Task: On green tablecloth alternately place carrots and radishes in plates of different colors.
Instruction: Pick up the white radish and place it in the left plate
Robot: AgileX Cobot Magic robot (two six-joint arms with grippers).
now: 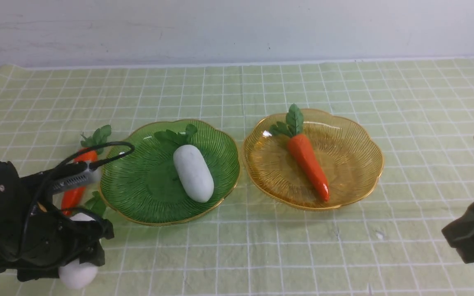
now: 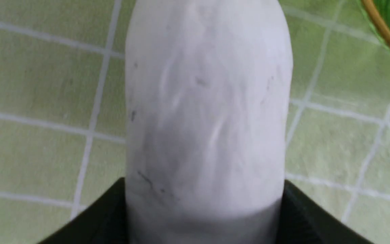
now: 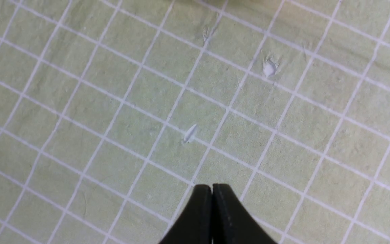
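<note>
Straddling a white radish [image 2: 205,101], the left pincer [image 2: 203,189] stands with its jaws wide. One black finger [image 2: 93,220] lies against each side of the plump body, with no gap to be seen. Whether they are squeezing it or only touching it, I cannot tell.

This radish is at the near left of the green cloth [image 1: 261,246], mostly hidden under the arm in the front view. Its rounded end pokes out toward the camera and its leaves point away, just beside the rim of the green plate [image 1: 138,201]. Just beyond the arm a loose carrot [image 1: 71,198] lies on the cloth, close to the left of that plate. It is partly covered by the wrist camera and its cable, with its leafy top toward the far side.

In the green plate rests a second radish [image 1: 194,172], leaves toward the far edge. Right beside that plate, rims nearly touching, sits the amber plate [image 1: 352,164]. A second carrot [image 1: 309,164] lies slantwise in it, tip toward the near rim.

Well apart, at the right edge, the right pincer [image 3: 212,189] hangs over bare cloth with its jaws pressed together and nothing between them.
</note>
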